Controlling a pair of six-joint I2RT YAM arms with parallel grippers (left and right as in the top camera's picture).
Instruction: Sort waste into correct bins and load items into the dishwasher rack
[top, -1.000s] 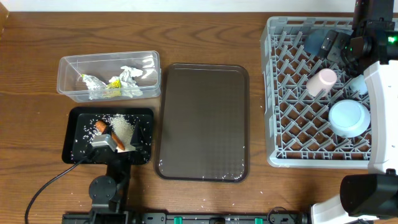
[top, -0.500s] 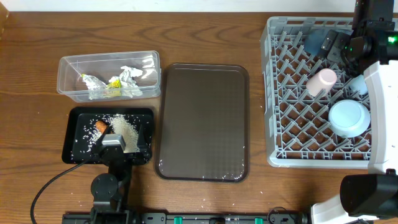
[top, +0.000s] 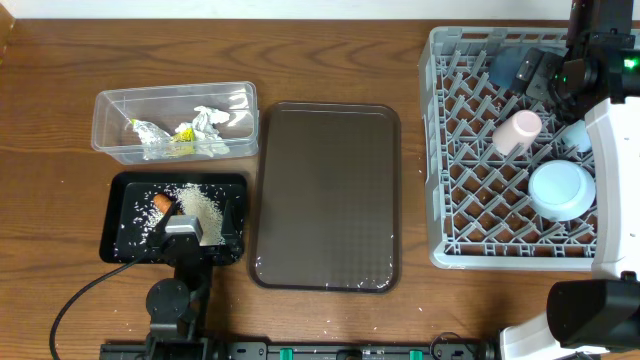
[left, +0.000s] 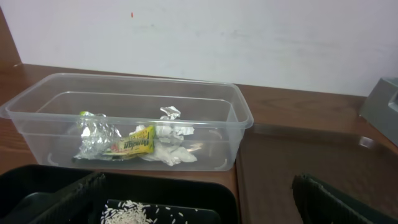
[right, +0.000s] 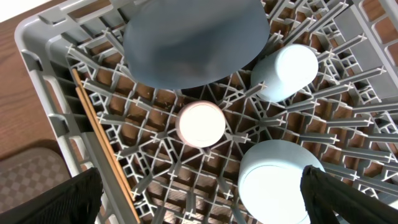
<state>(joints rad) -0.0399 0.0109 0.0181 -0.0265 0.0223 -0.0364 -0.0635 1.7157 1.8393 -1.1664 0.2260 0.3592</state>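
Overhead, the glossy black bin (top: 118, 216) held the rice heap (top: 201, 206) and orange carrot (top: 161, 203). The left wrist view caught only some grains, but showed the crumpled wrappers (left: 134, 142) sharply inside the clear plastic tub (left: 244, 115). A flat brown tray (top: 325, 195) lay mid-tabletop. The right wrist view showed the grey lattice rack (right: 55, 93) holding the smooth dark-blue bowl (right: 196, 40), pinkish-white cup (right: 201, 123), pale-blue cup (right: 286, 71) and small pale-blue bowl (right: 280, 180); overhead, the arm partly hid the big bowl. Left jaws over the bin and right jaws over the rack both stood wide, holding nothing.
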